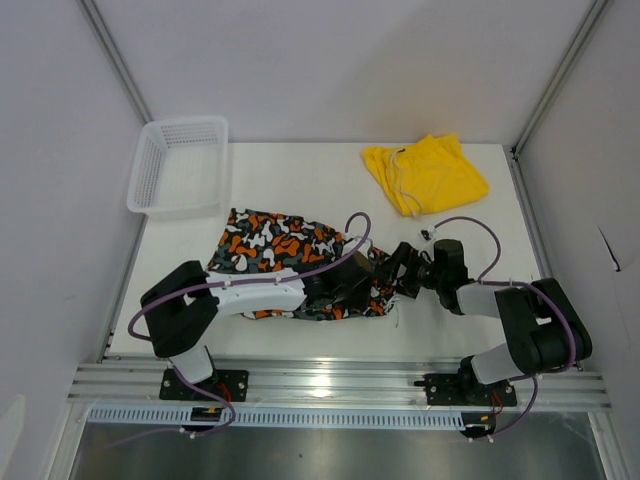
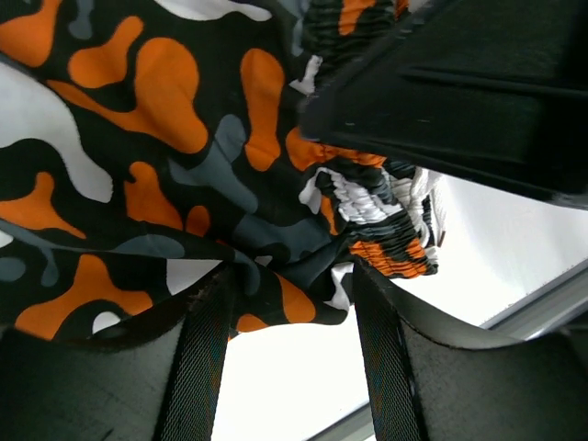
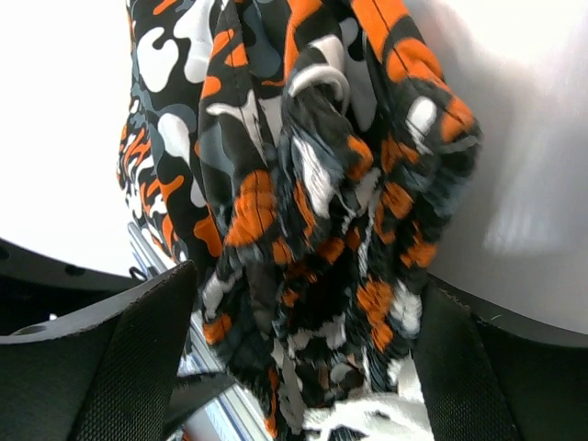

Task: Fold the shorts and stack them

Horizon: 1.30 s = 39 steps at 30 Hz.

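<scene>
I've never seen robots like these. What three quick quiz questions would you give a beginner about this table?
1. True or false: the yellow shorts lie inside the white basket.
2. Which garment are the left gripper and right gripper both working at? A. yellow shorts B. patterned shorts C. neither
3. Fill in: the white basket sits at the far ___ corner of the table.

Key: 1 false, they lie on the table at the far right. 2 B. 3 left.
</scene>
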Available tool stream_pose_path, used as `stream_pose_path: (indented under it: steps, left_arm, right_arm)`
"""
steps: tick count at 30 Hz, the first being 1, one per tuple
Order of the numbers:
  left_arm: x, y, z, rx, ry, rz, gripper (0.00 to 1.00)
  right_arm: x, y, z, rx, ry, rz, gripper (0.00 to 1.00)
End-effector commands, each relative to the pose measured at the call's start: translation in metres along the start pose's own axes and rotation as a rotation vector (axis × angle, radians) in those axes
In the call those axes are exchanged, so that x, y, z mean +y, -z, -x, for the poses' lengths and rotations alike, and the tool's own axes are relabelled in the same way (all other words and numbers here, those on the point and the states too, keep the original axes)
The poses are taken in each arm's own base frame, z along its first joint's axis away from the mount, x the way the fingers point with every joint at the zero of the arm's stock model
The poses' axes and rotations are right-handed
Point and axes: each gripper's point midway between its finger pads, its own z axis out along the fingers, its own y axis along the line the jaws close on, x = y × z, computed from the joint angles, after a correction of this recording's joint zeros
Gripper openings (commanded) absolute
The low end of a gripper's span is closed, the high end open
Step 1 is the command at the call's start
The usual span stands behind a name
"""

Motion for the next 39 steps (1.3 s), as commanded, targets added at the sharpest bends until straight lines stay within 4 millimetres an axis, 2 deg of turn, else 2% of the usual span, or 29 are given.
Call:
stream_pose_path:
  steps: [1, 3, 9, 10, 12, 15, 16, 17, 18, 19, 20, 21, 22, 25, 27, 30, 33, 35, 38, 39]
  left_arm:
    - [-0.019, -0.001, 0.018, -0.036, -0.008, -0.074, 0.57]
    - [-0.019, -0.001, 0.016, -0.033, -0.011, -0.08, 0.56]
    - [-0.013, 0.01, 0.015, -0.043, 0.0, -0.075, 0.56]
    - [-0.011, 0.019, 0.021, -0.059, 0.006, -0.075, 0.57]
    - [-0.008, 0.03, 0.027, -0.075, 0.015, -0.076, 0.57]
    - [0.011, 0.054, 0.038, -0.11, 0.038, -0.063, 0.57]
    - [0.026, 0.061, 0.04, -0.11, 0.054, -0.03, 0.57]
    - [0.033, 0.079, 0.049, -0.15, 0.072, -0.033, 0.57]
    - [0.051, 0.081, 0.042, -0.145, 0.084, 0.007, 0.58]
    - [0.07, 0.088, 0.045, -0.154, 0.121, 0.044, 0.58]
    - [0.078, 0.105, 0.053, -0.198, 0.15, 0.032, 0.58]
    - [0.097, 0.103, 0.038, -0.177, 0.169, 0.065, 0.59]
    - [0.116, 0.107, 0.039, -0.184, 0.223, 0.092, 0.59]
    - [0.159, 0.113, 0.02, -0.188, 0.333, 0.129, 0.59]
    - [0.172, 0.117, 0.02, -0.205, 0.374, 0.131, 0.59]
    - [0.203, 0.119, 0.013, -0.214, 0.447, 0.173, 0.59]
    - [0.226, 0.114, 0.001, -0.181, 0.486, 0.215, 0.59]
    - [0.225, 0.107, -0.004, -0.154, 0.506, 0.196, 0.59]
    - [0.239, 0.102, -0.013, -0.149, 0.561, 0.244, 0.59]
    - [0.245, 0.102, -0.012, -0.169, 0.585, 0.253, 0.6]
  right_arm:
    - [-0.002, -0.01, 0.002, 0.028, 0.02, -0.047, 0.88]
    - [-0.006, -0.015, -0.003, 0.051, 0.018, -0.067, 0.83]
    - [-0.02, -0.015, -0.008, 0.05, -0.021, -0.097, 0.49]
    - [-0.021, -0.014, -0.006, 0.042, -0.028, -0.097, 0.37]
    - [-0.023, -0.012, -0.005, 0.04, -0.031, -0.096, 0.31]
    - [-0.024, -0.009, 0.0, 0.041, -0.031, -0.095, 0.14]
    - [-0.028, -0.007, 0.002, 0.042, -0.031, -0.104, 0.07]
    - [-0.028, -0.005, 0.004, 0.042, -0.029, -0.104, 0.06]
    - [-0.028, -0.004, 0.005, 0.046, -0.027, -0.102, 0.06]
    - [-0.029, -0.001, 0.006, 0.05, -0.014, -0.109, 0.05]
    - [-0.032, 0.002, 0.011, 0.042, -0.016, -0.117, 0.04]
    - [-0.034, 0.004, 0.014, 0.036, -0.014, -0.125, 0.03]
    - [-0.035, 0.008, 0.018, 0.032, -0.008, -0.134, 0.02]
    - [-0.038, 0.014, 0.03, 0.01, -0.013, -0.143, 0.0]
    - [-0.039, 0.016, 0.034, 0.01, 0.01, -0.151, 0.0]
    - [-0.048, 0.02, 0.037, 0.022, 0.024, -0.205, 0.0]
    - [-0.056, 0.026, 0.043, 0.022, 0.041, -0.231, 0.0]
    - [-0.061, 0.033, 0.05, 0.007, 0.023, -0.228, 0.0]
    - [-0.072, 0.041, 0.06, -0.005, 0.008, -0.247, 0.0]
    - [-0.075, 0.042, 0.057, 0.008, -0.011, -0.259, 0.0]
